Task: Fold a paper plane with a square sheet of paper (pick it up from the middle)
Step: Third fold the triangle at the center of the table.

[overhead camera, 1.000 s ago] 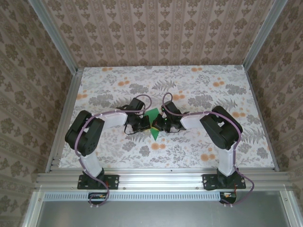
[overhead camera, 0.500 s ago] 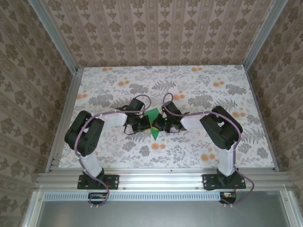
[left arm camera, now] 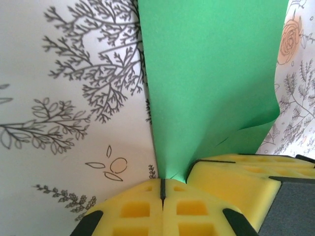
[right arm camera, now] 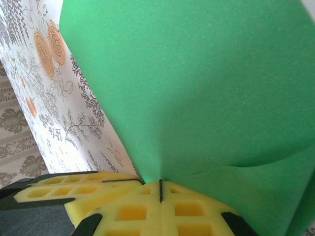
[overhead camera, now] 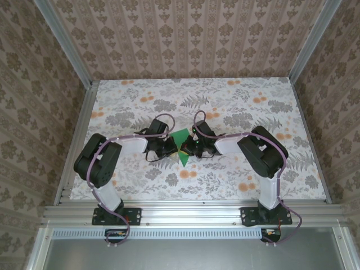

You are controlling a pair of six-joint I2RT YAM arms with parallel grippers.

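Floral-printed tabletop [overhead camera: 236, 107], boxed in by brown patterned walls [overhead camera: 185, 34] on three sides. Black-and-white left arm [overhead camera: 121, 149] and right arm [overhead camera: 247, 145] both bend inward and meet at table centre, wrists nearly nose to nose.

Bright green square sheet of paper [overhead camera: 182, 157] sits at that meeting point, between the two wrists, in the middle of the table. From the top view it reads as a narrow pointed shape with one tip toward the near edge. Cannot tell whether that tip touches the table. In the left wrist view the sheet [left arm camera: 211, 73] fans up and away from the fingers, with a curled flap at its lower right. In the right wrist view the sheet [right arm camera: 206, 88] fills most of the picture, with a fold line low on the right.

Left gripper [left arm camera: 161, 184]: yellow foam pads [left arm camera: 133, 209] pressed together, pinching the paper's edge at their tip. Right gripper [right arm camera: 160, 186]: pads likewise pressed together, pinching the paper. The two grips sit just beside each other; each wrist view catches the other gripper's yellow pad close alongside.
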